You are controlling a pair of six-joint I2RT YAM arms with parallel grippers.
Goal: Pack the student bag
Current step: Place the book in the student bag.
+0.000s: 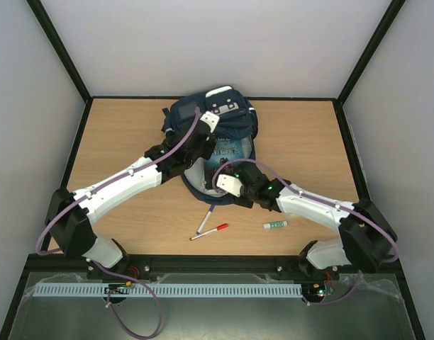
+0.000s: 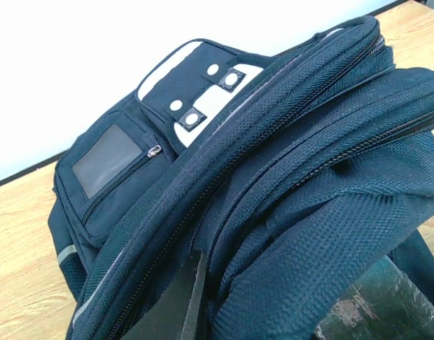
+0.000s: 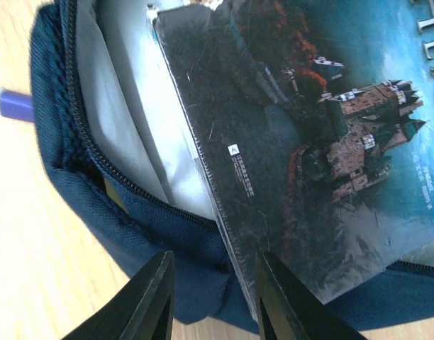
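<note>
The student bag [image 1: 235,117], navy with white patches, lies at the table's far middle, its mouth toward me. A book with a castle cover [image 1: 224,150] sits in the open mouth. My left gripper [image 1: 203,140] is shut on a bunched fold of the student bag [image 2: 309,177] near the top zipper; the left gripper [image 2: 274,312] has fabric filling its jaws. My right gripper [image 1: 220,181] is at the near rim. In the right wrist view the right gripper [image 3: 213,297] is open, straddling the bag's rim [image 3: 181,234] and the book's [image 3: 309,142] edge.
On the wood in front of the bag lie a red-capped marker [image 1: 210,231], a pen with a blue cap [image 1: 205,219] and a glue stick [image 1: 275,224]. The blue cap [image 3: 15,105] shows left of the bag in the right wrist view. Black frame posts bound the table.
</note>
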